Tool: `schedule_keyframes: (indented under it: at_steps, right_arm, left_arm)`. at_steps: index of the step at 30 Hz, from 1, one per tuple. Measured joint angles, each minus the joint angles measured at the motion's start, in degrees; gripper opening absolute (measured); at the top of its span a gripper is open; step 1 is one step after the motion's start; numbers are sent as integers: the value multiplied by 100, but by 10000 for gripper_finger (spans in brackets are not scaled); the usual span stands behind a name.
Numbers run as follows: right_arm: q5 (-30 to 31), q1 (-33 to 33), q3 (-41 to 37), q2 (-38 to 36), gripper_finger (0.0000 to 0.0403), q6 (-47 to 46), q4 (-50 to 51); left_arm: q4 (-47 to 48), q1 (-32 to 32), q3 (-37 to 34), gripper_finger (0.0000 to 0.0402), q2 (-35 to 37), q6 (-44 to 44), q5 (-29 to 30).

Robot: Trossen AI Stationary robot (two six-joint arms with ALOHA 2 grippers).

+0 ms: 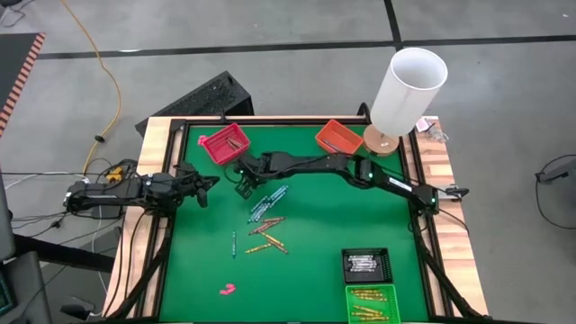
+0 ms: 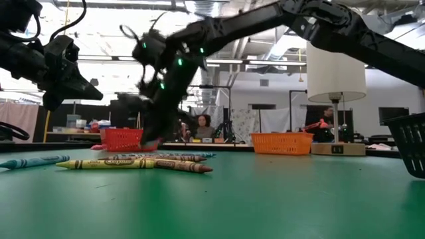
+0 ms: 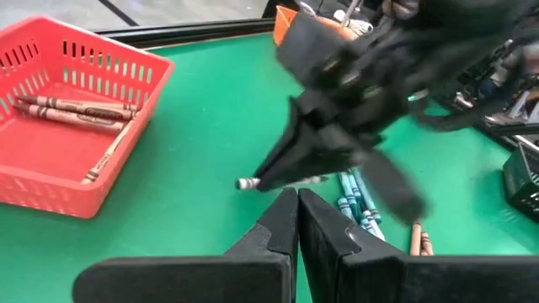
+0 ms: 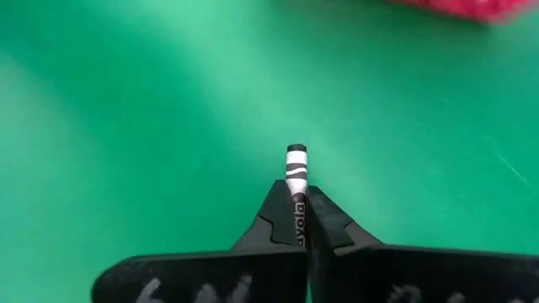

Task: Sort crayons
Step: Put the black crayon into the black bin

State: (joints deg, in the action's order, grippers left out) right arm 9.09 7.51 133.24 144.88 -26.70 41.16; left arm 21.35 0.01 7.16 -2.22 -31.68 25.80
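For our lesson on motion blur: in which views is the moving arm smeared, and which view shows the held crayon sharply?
Low view: the right claw is smeared against bright ceiling lights. Left wrist view: it blurs too, to the right of the sharp red basket. Right wrist view: the white crayon between the fingers is crisp.

The green felt worktop [image 1: 306,252] is evenly lit from overhead, with only faint shadows cast. In the low view, glare from bright ceiling lights washes out 12 o'clock, and the dark right arm [image 2: 219,33] is motion-blurred, as in the left wrist view.

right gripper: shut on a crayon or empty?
Shut on a crayon: the right gripper fingers pinch a white-grey crayon, whose end sticks out.
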Motion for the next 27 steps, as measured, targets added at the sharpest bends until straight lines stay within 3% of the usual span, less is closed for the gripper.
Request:
schedule_keyframes:
  at_steps: [5, 13, 23, 27]
  right_arm:
    - [-464, -5, 28, -476, 2, 211, 525]
    - [-701, -286, 18, -1502, 1, 563, 2591]
    - [-275, -1391, 22, -2699, 0, 84, 4811]
    - [65, -1972, -47, -3254, 0, -324, 4868]
  left_arm:
    - [3, 0, 0, 0, 4, -8, 0]
    - [1, 2, 0, 0, 2, -94, 2]
    - [-2, 2, 0, 0, 2, -234, 64]
    - [-2, 2, 0, 0, 0, -279, 145]
